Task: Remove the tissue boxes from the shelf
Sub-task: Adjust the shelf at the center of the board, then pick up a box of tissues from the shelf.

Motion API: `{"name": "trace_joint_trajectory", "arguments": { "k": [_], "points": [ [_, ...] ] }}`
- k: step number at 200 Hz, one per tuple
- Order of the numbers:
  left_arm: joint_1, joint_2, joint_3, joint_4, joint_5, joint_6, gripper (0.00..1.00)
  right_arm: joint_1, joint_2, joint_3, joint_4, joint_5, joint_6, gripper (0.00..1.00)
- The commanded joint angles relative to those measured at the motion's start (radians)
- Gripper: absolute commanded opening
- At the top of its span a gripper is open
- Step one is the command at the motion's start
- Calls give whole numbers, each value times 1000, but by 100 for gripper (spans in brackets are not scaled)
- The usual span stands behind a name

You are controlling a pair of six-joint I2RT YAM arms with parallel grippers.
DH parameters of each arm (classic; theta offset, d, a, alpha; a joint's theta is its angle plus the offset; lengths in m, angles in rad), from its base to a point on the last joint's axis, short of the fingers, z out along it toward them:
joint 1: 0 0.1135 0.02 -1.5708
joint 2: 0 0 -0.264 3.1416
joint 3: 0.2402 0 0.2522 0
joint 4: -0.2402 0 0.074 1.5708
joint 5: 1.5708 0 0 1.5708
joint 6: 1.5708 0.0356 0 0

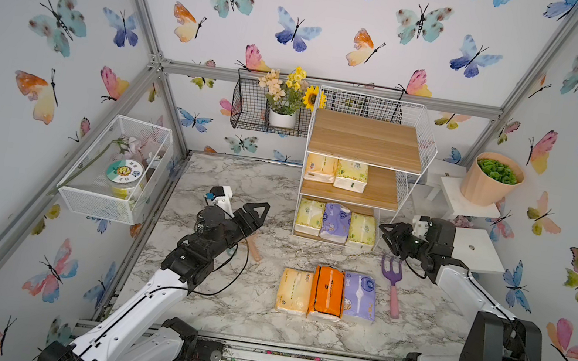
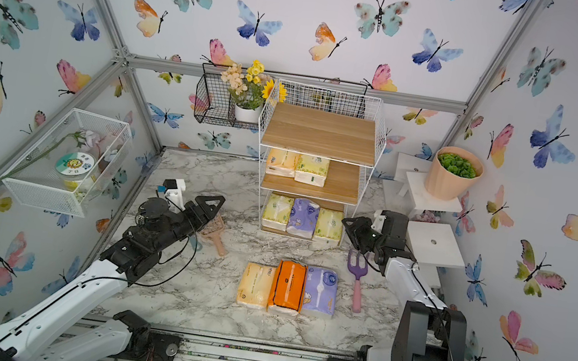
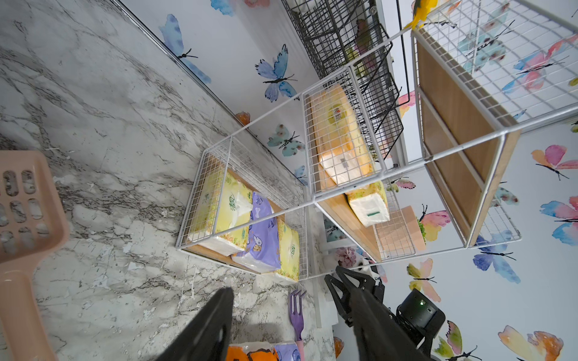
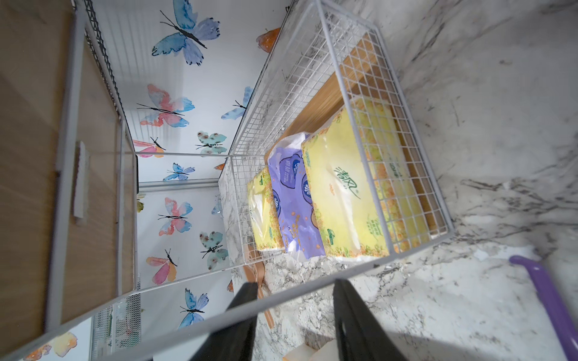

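The white wire shelf [image 1: 365,140] stands at the back of the marble table. Its middle board holds a peach tissue pack [image 1: 320,168] and a yellow-green one [image 1: 351,175]. On the bottom board a lavender pack [image 1: 335,222] sits between two yellow-green packs [image 1: 309,217] [image 1: 362,231]. Pale yellow [image 1: 294,291], orange [image 1: 327,292] and lavender [image 1: 360,297] packs lie side by side on the table. My right gripper [image 1: 390,235] [image 4: 294,284] is open and empty, low at the shelf's front right corner, facing the bottom tier. Left of the shelf, my left gripper [image 1: 255,211] [image 3: 292,290] hangs open and empty.
A purple garden fork [image 1: 391,278] lies under my right arm. A pink slotted scoop [image 2: 215,234] lies beneath my left gripper. A black flower basket [image 1: 251,113] hangs on the back wall, a white mesh basket [image 1: 114,167] on the left wall. White steps [image 1: 479,248] with a plant pot [image 1: 491,178] stand right.
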Motion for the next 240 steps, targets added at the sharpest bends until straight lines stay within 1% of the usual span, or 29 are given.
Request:
{"name": "trace_joint_trajectory", "arguments": {
  "k": [1, 38, 74, 107, 135, 159, 194, 240],
  "points": [
    [6, -9, 7, -19, 56, 6, 64, -8, 1, 58, 36, -28, -62, 43],
    [6, -10, -9, -7, 59, -22, 64, -8, -74, 27, -86, -25, -140, 46],
    [5, 1, -37, 18, 40, -78, 64, -6, -227, -58, -148, 24, -107, 46],
    [7, 15, -66, 44, 42, -122, 63, 14, -344, -28, -194, 69, -93, 43],
    [6, 15, -93, 69, 42, -155, 64, 47, -365, 26, -208, 62, -99, 42],
    [6, 10, -105, 79, 43, -174, 63, 134, -356, 91, -211, 111, -124, 43],
    [5, -5, -116, 83, 37, -189, 63, 288, -316, 150, -140, 205, -107, 43],
    [5, -30, -131, 85, 17, -201, 63, 387, -278, 139, 28, 357, -39, 40]
  ]
}}
